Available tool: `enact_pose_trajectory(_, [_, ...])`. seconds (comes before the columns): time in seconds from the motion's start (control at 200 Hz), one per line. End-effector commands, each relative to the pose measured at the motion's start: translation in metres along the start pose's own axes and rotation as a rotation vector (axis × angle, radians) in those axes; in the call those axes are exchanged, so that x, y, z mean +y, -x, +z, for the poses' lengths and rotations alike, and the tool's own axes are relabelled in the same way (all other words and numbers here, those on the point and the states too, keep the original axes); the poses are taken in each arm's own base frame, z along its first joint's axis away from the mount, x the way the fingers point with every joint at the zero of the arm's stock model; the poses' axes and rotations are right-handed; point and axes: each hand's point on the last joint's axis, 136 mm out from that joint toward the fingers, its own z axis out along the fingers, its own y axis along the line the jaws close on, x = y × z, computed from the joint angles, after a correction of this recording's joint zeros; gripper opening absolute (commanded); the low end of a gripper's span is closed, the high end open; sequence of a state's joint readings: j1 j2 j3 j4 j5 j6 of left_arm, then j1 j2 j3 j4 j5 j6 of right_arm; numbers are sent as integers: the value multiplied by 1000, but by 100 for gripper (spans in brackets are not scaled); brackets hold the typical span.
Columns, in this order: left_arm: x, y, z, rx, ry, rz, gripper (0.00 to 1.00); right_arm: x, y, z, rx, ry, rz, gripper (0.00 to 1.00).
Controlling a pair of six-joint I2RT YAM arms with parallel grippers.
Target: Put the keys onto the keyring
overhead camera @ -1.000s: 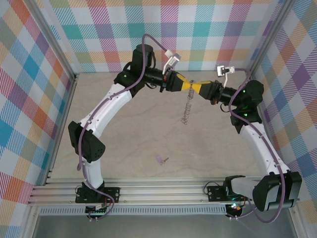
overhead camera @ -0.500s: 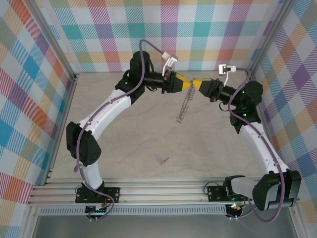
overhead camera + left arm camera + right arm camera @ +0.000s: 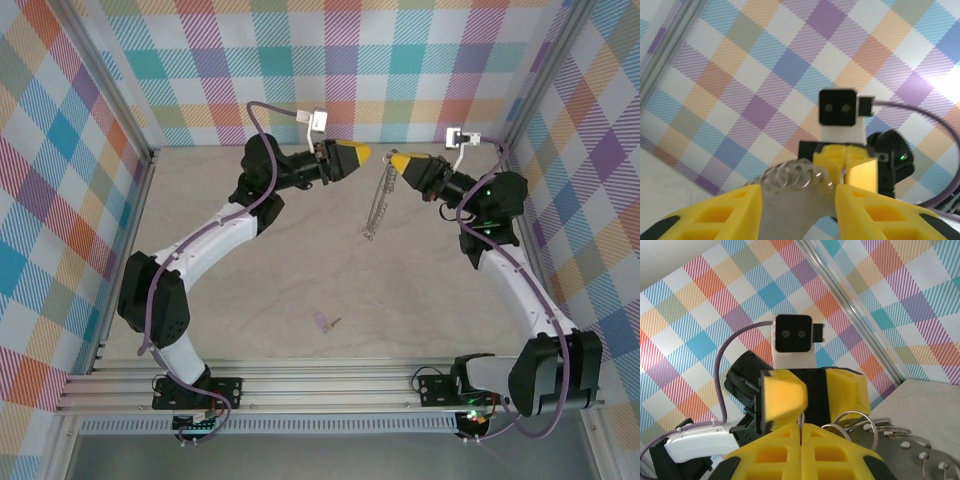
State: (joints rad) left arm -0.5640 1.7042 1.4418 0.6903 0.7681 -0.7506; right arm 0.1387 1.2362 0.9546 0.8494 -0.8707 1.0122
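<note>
Nearest the camera, low in the middle of the overhead view, the key [image 3: 322, 322] lies flat on the pale table [image 3: 250, 260]. It has a lilac head and a short metal blade. It lies alone, and nothing touches it.

Farther back, right of centre in the upper half, the keyring [image 3: 377, 208] hangs in the air above the table. It is seen nearly edge-on, a thin slanted line of metal loops. Its top end is pinched in the right pincer [image 3: 401, 160], whose yellow fingers are pressed together on the wire. The right wrist view shows those fingers closed, with loops of the ring beside them at lower right.

Just left of the ring's top, the left pincer [image 3: 356, 153] points towards the right one. Its jaws are parted and hold nothing. In the left wrist view the ring's coils show in the gap between its two spread fingers, close but not touching.

The task looks barely begun. The ring is lifted and held, but the key is not on it. The key still has to be picked up, brought to the ring and threaded on. It lies well apart from both pincers, far below them in the frame.
</note>
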Motion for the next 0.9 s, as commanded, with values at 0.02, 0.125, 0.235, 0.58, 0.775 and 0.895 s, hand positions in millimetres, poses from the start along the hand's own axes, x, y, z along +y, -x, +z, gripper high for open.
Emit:
enact_pose_trajectory(0.02, [-28, 30, -9, -141, -72, 20, 44, 16, 14, 0, -83, 66, -43, 0])
enact_pose_trajectory(0.125, [-29, 28, -10, -146, -61, 25, 43, 17, 14, 2, -90, 79, -43, 0])
enact_pose_trajectory(0.235, [-25, 26, -9, -133, -31, 3, 41, 18, 12, 5, -85, 85, -43, 0])
enact_pose_trajectory(0.58, [-16, 21, -18, -130, 109, 3, 40, 23, 3, 16, -45, 98, -51, 0])
enact_pose_trajectory(0.775, [-42, 0, -7, 34, -28, 54, 32, 25, 0, 19, -34, 107, -54, 0])
enact_pose_trajectory(0.895, [-48, -12, -2, 100, -67, 49, 32, 27, 0, 20, -28, 114, -59, 0])
